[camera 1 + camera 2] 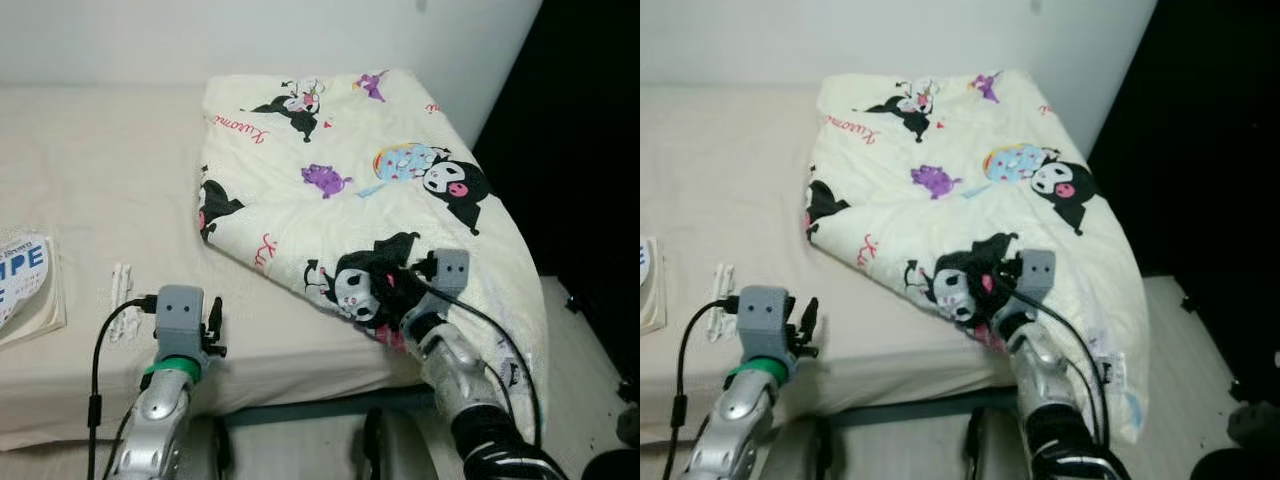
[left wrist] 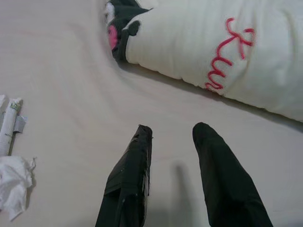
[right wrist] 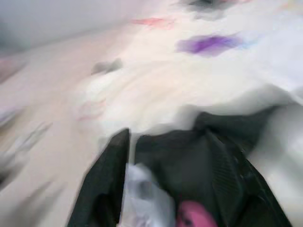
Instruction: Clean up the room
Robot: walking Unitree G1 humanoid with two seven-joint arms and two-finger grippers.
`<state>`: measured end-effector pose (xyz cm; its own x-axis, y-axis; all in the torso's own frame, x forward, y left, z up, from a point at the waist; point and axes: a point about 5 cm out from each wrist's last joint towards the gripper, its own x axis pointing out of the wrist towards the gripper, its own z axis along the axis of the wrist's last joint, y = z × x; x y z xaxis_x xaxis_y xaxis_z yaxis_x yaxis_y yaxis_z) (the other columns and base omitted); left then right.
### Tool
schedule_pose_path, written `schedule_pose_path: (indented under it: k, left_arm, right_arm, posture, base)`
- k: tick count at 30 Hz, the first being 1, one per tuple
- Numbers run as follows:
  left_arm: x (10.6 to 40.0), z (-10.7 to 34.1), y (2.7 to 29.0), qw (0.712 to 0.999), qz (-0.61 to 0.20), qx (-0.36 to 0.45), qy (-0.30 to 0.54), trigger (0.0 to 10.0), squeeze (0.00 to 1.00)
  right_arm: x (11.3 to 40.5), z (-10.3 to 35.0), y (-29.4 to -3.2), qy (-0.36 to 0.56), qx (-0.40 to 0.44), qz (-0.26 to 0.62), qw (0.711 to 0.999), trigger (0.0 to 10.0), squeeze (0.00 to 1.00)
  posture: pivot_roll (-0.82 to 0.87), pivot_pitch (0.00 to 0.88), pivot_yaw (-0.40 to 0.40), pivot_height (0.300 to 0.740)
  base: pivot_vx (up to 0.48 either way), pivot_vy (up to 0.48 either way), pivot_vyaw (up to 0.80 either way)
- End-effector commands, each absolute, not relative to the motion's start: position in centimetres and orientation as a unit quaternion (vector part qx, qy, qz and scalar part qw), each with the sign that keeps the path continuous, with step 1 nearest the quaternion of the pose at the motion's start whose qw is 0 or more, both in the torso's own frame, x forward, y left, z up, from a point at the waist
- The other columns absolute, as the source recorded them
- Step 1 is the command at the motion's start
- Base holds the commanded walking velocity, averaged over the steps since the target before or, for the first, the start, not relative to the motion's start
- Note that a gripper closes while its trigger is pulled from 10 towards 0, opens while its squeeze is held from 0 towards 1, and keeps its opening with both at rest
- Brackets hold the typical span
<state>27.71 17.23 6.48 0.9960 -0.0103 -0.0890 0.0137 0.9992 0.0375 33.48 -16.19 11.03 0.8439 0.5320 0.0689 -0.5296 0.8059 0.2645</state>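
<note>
A big bed [image 1: 90, 180] holds a folded blanket [image 1: 350, 170]. The right gripper [image 1: 392, 288] is open over the blanket's near edge; the left gripper [image 2: 173, 142] waits beside it, open and empty. I think folding comes next, so pull gently.

Bedroom in a home.

Bed [image 1: 90, 170] with a plain cream sheet, set against a white wall [image 1: 250, 40]. On it lies a cream quilt [image 1: 400, 210], loosely folded and printed with black-and-white cartoon characters, purple figures and red script; one corner hangs over the bed's edge. A paperback book [image 1: 25, 285] with blue lettering rests near the left edge of the bed, with a small white wrapper [image 1: 120, 287] and a crumpled tissue [image 2: 13, 182] beside it. Dark shadowed area at far right.
</note>
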Motion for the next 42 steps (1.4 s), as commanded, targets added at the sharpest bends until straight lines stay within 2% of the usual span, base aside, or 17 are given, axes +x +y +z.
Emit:
schedule_pose_path:
  k: [1,2,4,8,9,10,11,13,20,21,23,27,31,35,37,41,42]
  left_arm:
    - [27.2,6.2,17.3,0.998,-0.016,0.019,0.053,10.0,0.0]
    - [27.2,6.2,17.3,0.998,-0.016,0.019,0.053,10.0,0.0]
    - [26.9,6.2,17.4,0.998,-0.021,0.019,0.054,10.0,0.0]
    - [26.7,6.3,17.7,0.998,-0.024,0.019,0.052,10.0,0.0]
    - [26.6,6.4,17.8,0.998,-0.026,0.019,0.05,10.0,0.0]
    - [26.5,6.6,18.1,0.998,-0.03,0.019,0.047,10.0,0.0]
    - [26.5,6.6,18.1,0.998,-0.03,0.019,0.047,10.0,0.0]
    - [26.4,6.6,18.2,0.998,-0.036,0.024,0.048,10.0,0.0]
    - [26.1,7.5,19.5,0.999,-0.012,0.028,0.029,10.0,0.0]
    - [26.1,7.5,19.5,0.999,-0.012,0.028,0.029,10.0,0.0]
    - [26.0,7.5,20.4,0.999,0.005,0.039,0.032,10.0,0.0]
    - [26.1,7.6,21.5,0.998,0.027,0.048,0.033,10.0,0.0]
    - [26.2,7.7,22.3,0.997,0.037,0.055,0.032,10.0,0.0]
    - [26.2,8.0,23.8,0.995,0.068,0.066,0.03,10.0,0.0]
    - [26.3,8.5,25.4,0.992,0.111,0.062,0.021,10.0,0.0]
    - [26.3,9.1,26.7,0.988,0.145,0.052,0.011,10.0,0.0]
    - [26.3,9.4,27.3,0.986,0.159,0.05,0.005,10.0,0.0]
  right_arm:
    - [32.0,10.5,-15.5,0.042,0.14,0.366,0.919,10.0,0.0]
    - [32.0,10.5,-15.5,0.042,0.14,0.366,0.919,10.0,0.0]
    - [30.1,10.5,-15.5,0.072,0.117,0.452,0.881,10.0,0.0]
    - [29.3,11.9,-16.1,0.061,0.147,0.489,0.857,10.0,0.0]
    - [30.1,13.1,-16.7,0.029,0.15,0.472,0.868,10.0,0.0]
    - [33.0,14.5,-18.3,-0.029,0.142,0.366,0.919,10.0,0.0]
    - [33.0,14.5,-18.3,-0.029,0.142,0.366,0.919,10.0,0.0]
    - [35.0,15.1,-19.4,-0.058,0.15,0.265,0.951,10.0,0.0]
    - [36.7,15.6,-23.8,-0.066,0.167,0.039,0.983,10.0,0.0]
    - [36.7,15.6,-23.8,-0.066,0.167,0.039,0.983,10.0,0.0]
    - [36.7,14.7,-24.7,-0.013,0.084,-0.014,0.996,10.0,0.0]
    - [36.7,13.2,-24.8,0.033,-0.026,-0.046,0.998,10.0,0.0]
    - [36.8,12.5,-23.9,0.046,-0.06,-0.029,0.997,10.0,0.0]
    - [36.7,11.6,-21.7,0.051,-0.052,0.061,0.995,10.0,0.0]
    - [36.4,11.2,-19.6,0.039,0.014,0.153,0.987,10.0,0.0]
    - [36.1,11.2,-18.6,0.023,0.079,0.209,0.975,10.0,0.0]
    - [35.8,11.2,-18.2,0.016,0.121,0.253,0.96,10.0,0.0]
  posture:
    - [0.05,0.028,-0.004,0.557]
    - [0.05,0.028,-0.004,0.557]
    - [0.05,0.034,-0.001,0.557]
    - [0.05,0.037,0.001,0.557]
    - [0.05,0.041,0.004,0.557]
    - [0.05,0.045,0.01,0.557]
    - [0.05,0.045,0.01,0.557]
    - [0.05,0.045,0.009,0.557]
    - [0.08,0.048,0.002,0.557]
    - [0.08,0.048,0.002,0.557]
    - [0.07,0.048,0.006,0.557]
    - [0.08,0.049,0.014,0.557]
    - [0.08,0.046,0.022,0.557]
    - [0.08,0.043,0.023,0.557]
    - [0.08,0.042,0.02,0.557]
    - [0.08,0.041,0.019,0.557]
    - [0.08,0.04,0.019,0.557]
  base:
    - [0.0,0.0,0.0]
    - [0.0,0.0,0.0]
    - [0.0,0.0,0.0]
    - [0.0,0.0,0.0]
    - [0.0,0.0,0.0]
    - [0.0,0.0,0.0]
    - [0.0,0.0,0.0]
    - [0.0,0.0,0.0]
    - [0.0,0.0,0.0]
    - [0.0,0.0,0.0]
    - [0.0,0.0,0.0]
    - [0.0,0.0,0.0]
    - [0.0,0.0,0.0]
    - [0.0,0.0,0.0]
    - [0.0,0.0,0.0]
    - [0.0,0.0,0.0]
    - [0.0,0.0,0.0]
